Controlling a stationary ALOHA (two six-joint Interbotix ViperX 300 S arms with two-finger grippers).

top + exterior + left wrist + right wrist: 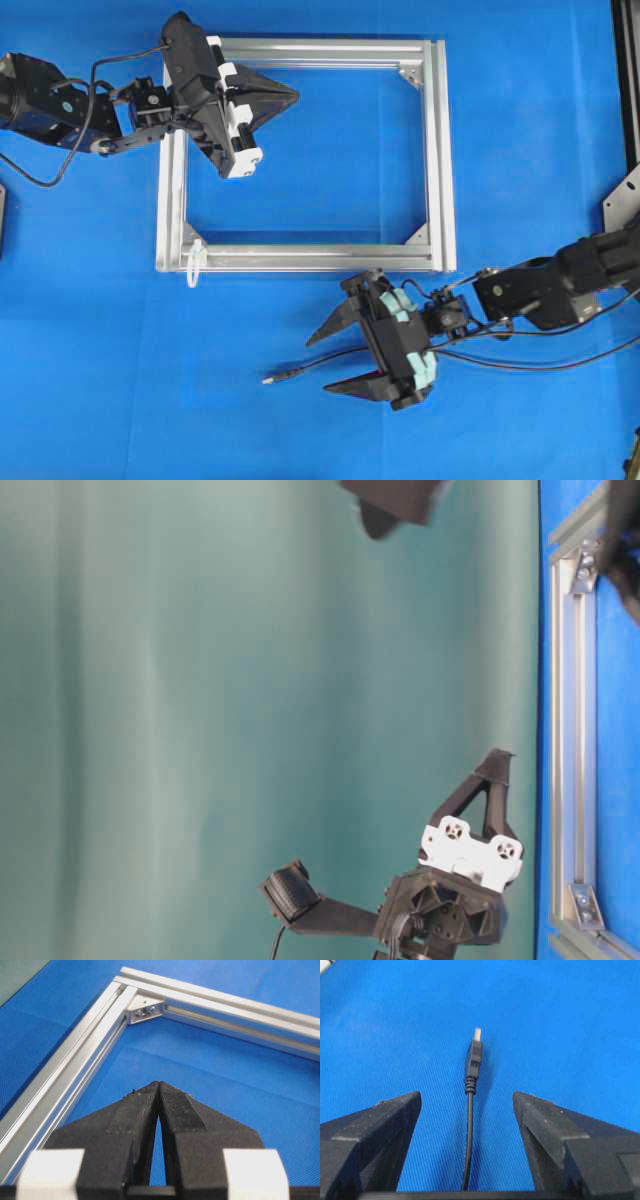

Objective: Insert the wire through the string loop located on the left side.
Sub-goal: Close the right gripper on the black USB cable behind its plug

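Straddling wire [470,1110], right end effector [330,360] gaping; no legible writing.

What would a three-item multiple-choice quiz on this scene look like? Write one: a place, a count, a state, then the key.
1. Where does the wire's plug tip lie?
A. inside the frame
B. on the blue mat outside the frame, below its near rail in the overhead view
C. through the string loop

2. How many corner brackets show inside the frame in the overhead view?
A. three
B. five
C. none

3. How stands the right hand?
A. shut on the wire
B. shut and empty
C. open, fingers either side of the wire

Key: B, the plug rests on the mat, apart from the string loop; A, brackets show at the two right corners and the near left one; C, the wrist view shows a wide gap with the wire running between.
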